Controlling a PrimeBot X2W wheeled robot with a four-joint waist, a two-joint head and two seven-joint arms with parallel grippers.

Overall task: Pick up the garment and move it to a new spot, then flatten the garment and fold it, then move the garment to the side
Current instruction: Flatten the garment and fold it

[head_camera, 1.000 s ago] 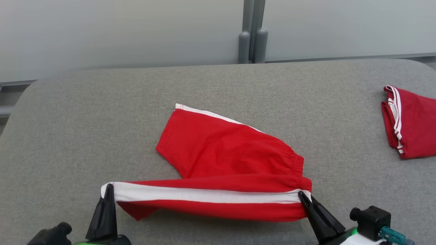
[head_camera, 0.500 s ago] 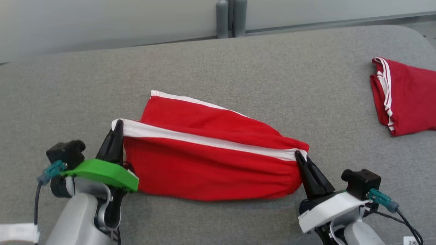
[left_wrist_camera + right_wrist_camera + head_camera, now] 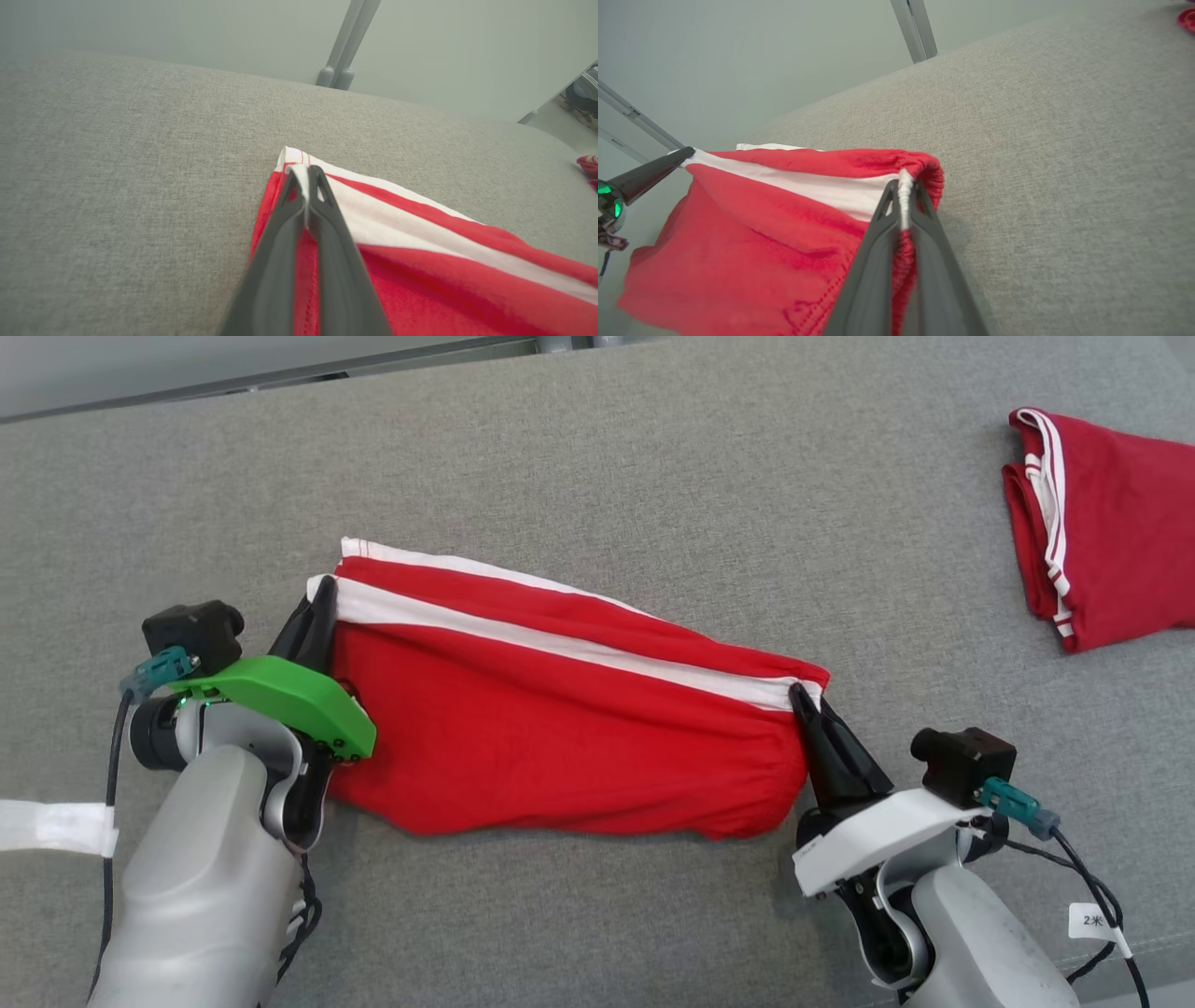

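Grey fabric table, pale wall behind it, grey post at 12 o'clock in the left wrist view. Red shorts with a white side stripe sit about mid-table, stretched long from 9 to 3 o'clock. One layer is folded over the other, so two white stripes run close together along the 12 o'clock edge.

Left hand is at the 9 o'clock end, fingers pinched tight on the striped hem corner. The left wrist view shows white cloth squeezed between the tips. This arm has a green cover at the wrist.

Right hand is at the 3 o'clock end, fingers closed on the gathered waistband right at the stripe. The right wrist view shows bunched white elastic poking up between the tips. This arm has a white cover at the wrist.

Cloth hangs slack from the held edge toward 6 o'clock, wrinkled, with its lower edge on the table.

Second red garment with white trim is folded at 2 o'clock near the table edge, well apart from the shorts.
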